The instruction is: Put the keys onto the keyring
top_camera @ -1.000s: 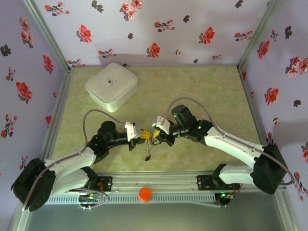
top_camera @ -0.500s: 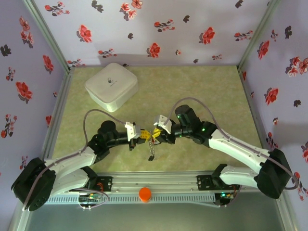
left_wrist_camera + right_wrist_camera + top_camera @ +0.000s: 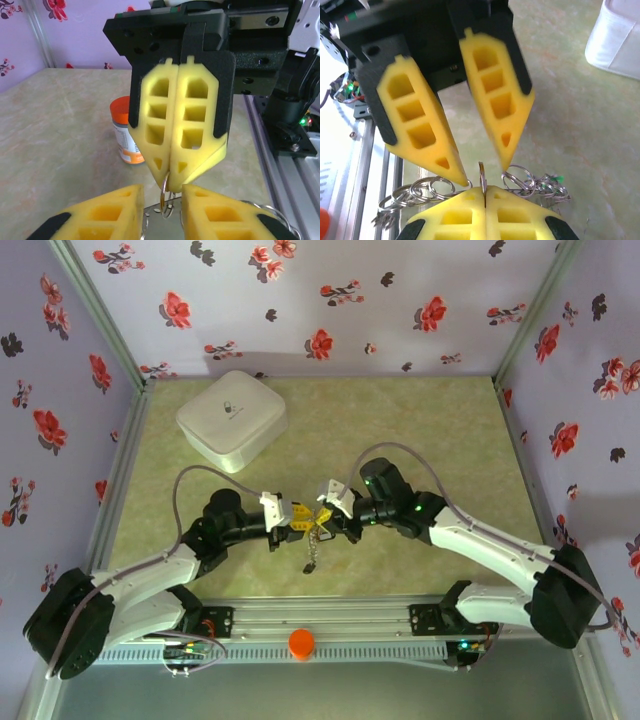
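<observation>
Right gripper [image 3: 484, 194], bottom centre of the right wrist view: the two yellow fingers are pressed flat together, and the thin edge of the keyring [image 3: 163, 197] sticks up out of the seam. It is pinched there, held edge-on.

Left gripper [image 3: 485, 173], facing it from the top of the same view: fingers spread in a V, one tip on either side of the ring's edge, gripping nothing. I cannot tell whether the tips touch the metal.

Count of small wire loops strung along the hoop:
- lower left of the right wrist view: about four loops [image 3: 422, 191]
- right of centre: two or three loops [image 3: 522, 181], with one green tag [image 3: 559, 178] beside them

The keys [image 3: 313, 548] hang as one dark bunch below the two meeting grippers, lower centre of the top view. They are too small there to count (tag colours are unreadable apart from the green).

Containers, two:
- one white box [image 3: 231, 420], upper left of the table [image 3: 430, 430], lid on, contents hidden
- one orange pill bottle [image 3: 125, 132], upright and capped, left of centre in the left wrist view, contents not readable
</observation>
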